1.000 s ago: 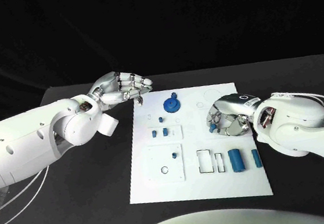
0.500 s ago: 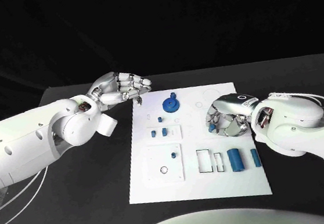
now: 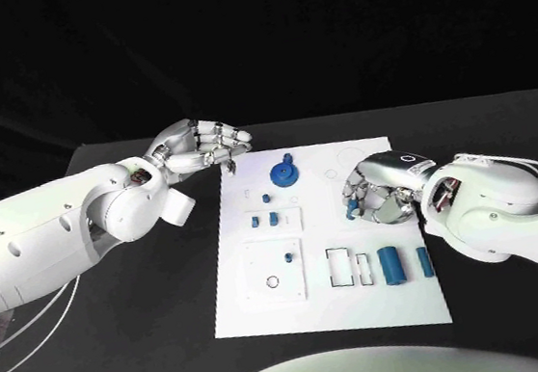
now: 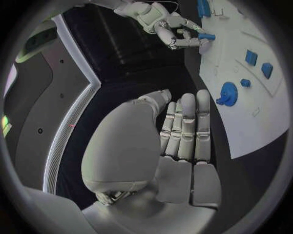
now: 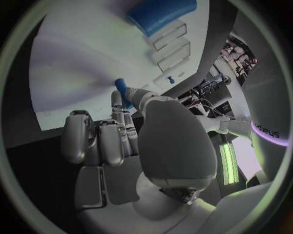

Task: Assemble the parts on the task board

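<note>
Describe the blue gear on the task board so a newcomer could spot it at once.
Start at the white task board in the middle of the black table and go to its far end, near the left hand. The blue gear lies there: a round, toothed disc, the widest blue part on the board, unlike the small blocks and cylinders nearer the robot.

Board: white task board point(image 3: 268, 294) at table point(image 3: 146, 364) centre.
Gear: blue gear part point(image 3: 287, 175) at board's far end.
Cylinder: blue cylinder part point(image 3: 394, 265) at board's near right.

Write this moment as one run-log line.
right hand: pinches small blue part over white task board | left hand: curled, empty, beside board
</note>
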